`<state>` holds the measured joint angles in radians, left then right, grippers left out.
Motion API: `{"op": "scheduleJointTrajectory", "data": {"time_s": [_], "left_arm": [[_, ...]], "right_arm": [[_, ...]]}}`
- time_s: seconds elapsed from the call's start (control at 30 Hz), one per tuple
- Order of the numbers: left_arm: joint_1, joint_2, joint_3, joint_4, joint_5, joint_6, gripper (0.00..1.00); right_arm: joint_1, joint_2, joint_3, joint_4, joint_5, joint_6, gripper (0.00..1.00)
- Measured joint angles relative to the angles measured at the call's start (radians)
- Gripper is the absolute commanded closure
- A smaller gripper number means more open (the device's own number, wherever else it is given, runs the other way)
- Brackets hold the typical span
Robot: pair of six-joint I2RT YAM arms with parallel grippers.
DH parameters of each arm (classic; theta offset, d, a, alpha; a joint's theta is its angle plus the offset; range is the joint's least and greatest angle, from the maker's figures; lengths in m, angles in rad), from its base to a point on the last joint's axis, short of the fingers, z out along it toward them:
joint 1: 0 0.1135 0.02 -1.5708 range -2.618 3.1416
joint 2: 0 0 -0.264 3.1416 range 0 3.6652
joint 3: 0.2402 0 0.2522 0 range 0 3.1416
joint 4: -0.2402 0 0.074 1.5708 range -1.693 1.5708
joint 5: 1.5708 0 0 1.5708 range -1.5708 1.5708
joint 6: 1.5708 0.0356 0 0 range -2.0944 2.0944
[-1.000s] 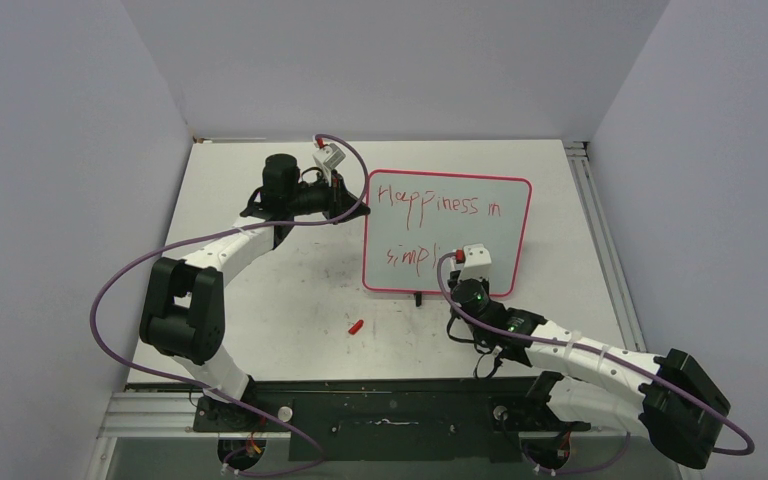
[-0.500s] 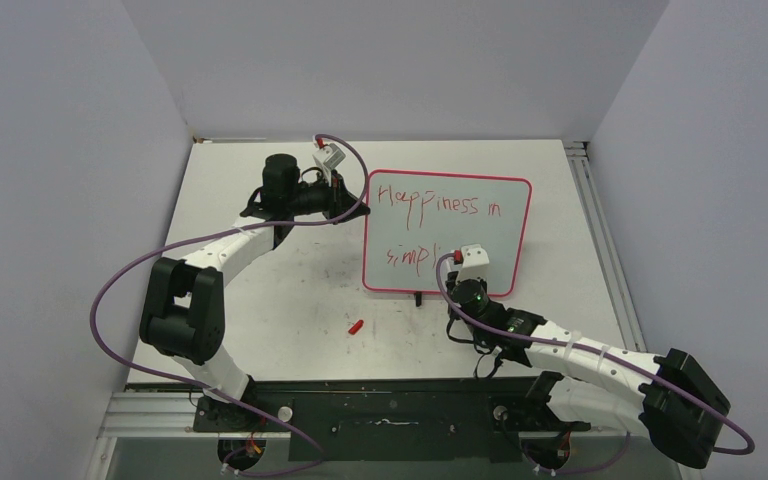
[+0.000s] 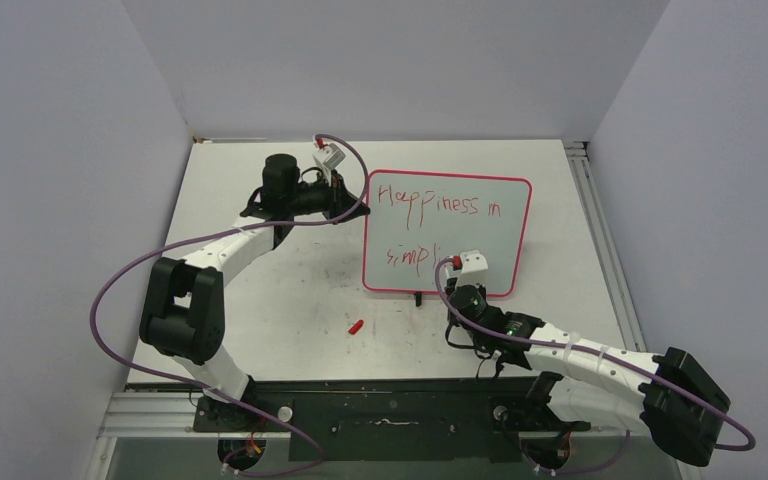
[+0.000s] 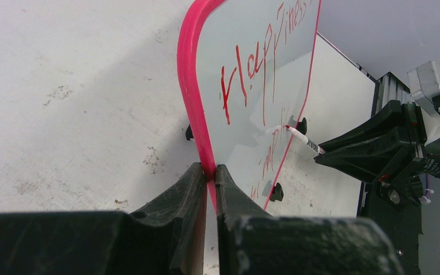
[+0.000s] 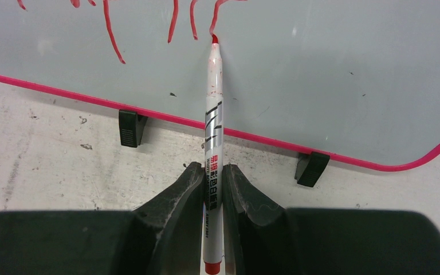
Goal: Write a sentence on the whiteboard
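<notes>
The whiteboard (image 3: 490,235) stands on the table right of centre, pale with a pink-red rim. The sentence (image 3: 437,205) reads "Happiness in" with "simpli" below it. My left gripper (image 4: 211,172) is shut on the whiteboard's left rim (image 4: 190,86); in the top view the left gripper (image 3: 352,207) sits at the board's upper left edge. My right gripper (image 5: 210,175) is shut on a white marker (image 5: 213,114) with a red tip, whose tip touches the board (image 5: 321,74) at the end of the lower line. The right gripper (image 3: 457,275) hangs over the board's near edge.
A red marker cap (image 3: 356,326) lies on the scuffed white tabletop (image 3: 280,300) in front of the board. Black clip feet (image 5: 132,127) stick out under the board's near rim. Grey walls enclose the table on three sides.
My right gripper has drawn back slightly toward the near edge with the marker, pulling a stroke downward. The left arm and the board have not moved.
</notes>
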<state>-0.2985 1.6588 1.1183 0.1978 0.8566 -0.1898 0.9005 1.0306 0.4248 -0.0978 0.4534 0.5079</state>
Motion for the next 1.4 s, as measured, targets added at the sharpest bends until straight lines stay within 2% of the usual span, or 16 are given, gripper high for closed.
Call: {"op": "scheduleJointTrajectory", "data": {"time_s": [0.6, 0.87, 1.4], "left_arm": [[0.000, 0.000, 0.000, 0.000, 0.000, 0.000, 1.00], [0.000, 0.000, 0.000, 0.000, 0.001, 0.000, 1.00], [0.000, 0.000, 0.000, 0.000, 0.001, 0.000, 1.00]], "right_arm": [[-0.012, -0.033, -0.003, -0.055, 0.025, 0.054, 0.95], [0.005, -0.185, -0.017, -0.063, 0.037, 0.032, 0.95], [-0.098, -0.161, -0.016, -0.052, -0.008, -0.007, 0.95]]}}
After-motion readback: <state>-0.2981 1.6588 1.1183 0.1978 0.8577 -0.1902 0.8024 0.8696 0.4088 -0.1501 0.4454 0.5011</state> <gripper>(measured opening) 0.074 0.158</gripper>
